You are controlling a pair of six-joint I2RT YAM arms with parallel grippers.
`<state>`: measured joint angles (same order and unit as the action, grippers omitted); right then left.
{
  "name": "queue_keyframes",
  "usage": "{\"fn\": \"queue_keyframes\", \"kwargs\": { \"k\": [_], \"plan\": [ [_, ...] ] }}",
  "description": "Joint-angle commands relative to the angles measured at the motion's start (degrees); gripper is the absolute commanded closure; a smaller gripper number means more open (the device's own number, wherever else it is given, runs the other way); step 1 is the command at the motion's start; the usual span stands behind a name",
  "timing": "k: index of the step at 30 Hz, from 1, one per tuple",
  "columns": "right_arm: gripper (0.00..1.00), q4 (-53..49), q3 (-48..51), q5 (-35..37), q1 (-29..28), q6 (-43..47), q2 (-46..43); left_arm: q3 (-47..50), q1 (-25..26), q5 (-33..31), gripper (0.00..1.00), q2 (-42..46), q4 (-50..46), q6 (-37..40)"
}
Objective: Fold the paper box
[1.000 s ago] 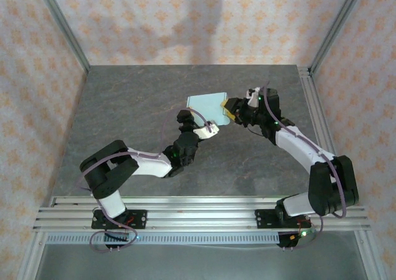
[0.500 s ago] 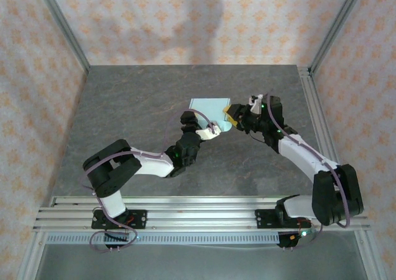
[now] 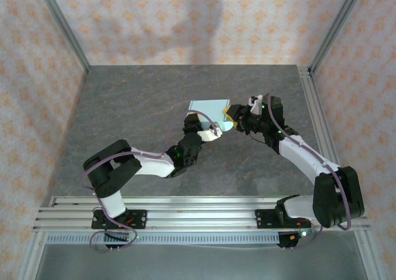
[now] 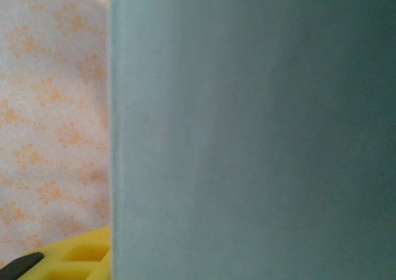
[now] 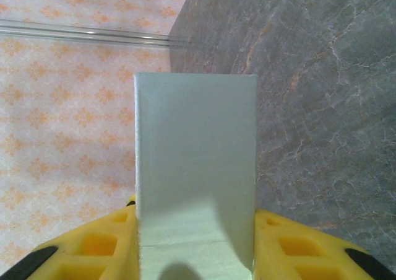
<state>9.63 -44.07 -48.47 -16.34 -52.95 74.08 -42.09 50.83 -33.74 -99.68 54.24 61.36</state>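
The paper box (image 3: pixel 209 110) is a pale mint-blue flat card box held well above the table's middle. My right gripper (image 3: pixel 232 114) is shut on its right end. In the right wrist view the box (image 5: pixel 195 156) stands edge-on between the two yellow fingers (image 5: pixel 99 246), which press on both its sides. My left gripper (image 3: pixel 208 131) is at the box's near edge. In the left wrist view the box's face (image 4: pixel 247 131) is right against the camera. One yellow finger (image 4: pixel 68 258) shows at its left edge, and the other is hidden.
The grey stone table (image 3: pixel 136 106) lies under both arms. An aluminium rail (image 3: pixel 312 106) runs along its right side and a rail frame (image 3: pixel 185 209) along the near edge. Patterned walls close in the back and both sides.
My left gripper has come up against the box's near edge and its jaws have narrowed. The right arm has shifted slightly, still holding the box.
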Motion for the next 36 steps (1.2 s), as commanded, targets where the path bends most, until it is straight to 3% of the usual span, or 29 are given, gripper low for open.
{"fn": "queue_keyframes", "kwargs": {
  "k": [1,5,11,14,21,27,32,36],
  "plan": [
    [0.58,-0.5,-0.1,-2.6,-0.4,1.2,-1.0,-1.5,0.0,-1.2,0.62,2.3,-2.5,-3.6],
    [0.52,0.3,-0.5,-1.9,-0.4,1.2,0.0,-1.3,0.0,0.3,0.63,4.3,-7.5,-6.7],
    [0.21,-0.7,-1.4,1.5,-0.4,1.7,-0.6,-1.3,-0.8,6.5,0.63,9.1,-20.1,-16.7],
    [0.14,-3.4,-2.0,5.0,-0.4,4.0,-2.3,-1.6,-1.8,9.1,0.63,10.5,-25.7,-21.0],
    [0.12,-12.0,-4.4,13.1,0.0,13.2,-6.0,-6.9,-4.5,21.2,0.63,13.1,-49.1,-28.7],
    [0.12,-22.3,-8.1,17.4,0.1,27.9,-9.0,-13.9,-6.2,29.8,0.63,14.9,-69.7,-35.8],
    [0.12,-27.7,-9.5,17.5,0.1,43.1,-11.3,-20.7,-7.3,32.6,0.63,13.9,-87.8,-37.3],
    [0.12,-29.0,-9.5,18.0,0.1,50.0,-12.4,-27.2,-7.5,32.1,0.63,10.8,-100.8,-37.1]
  ]
}}
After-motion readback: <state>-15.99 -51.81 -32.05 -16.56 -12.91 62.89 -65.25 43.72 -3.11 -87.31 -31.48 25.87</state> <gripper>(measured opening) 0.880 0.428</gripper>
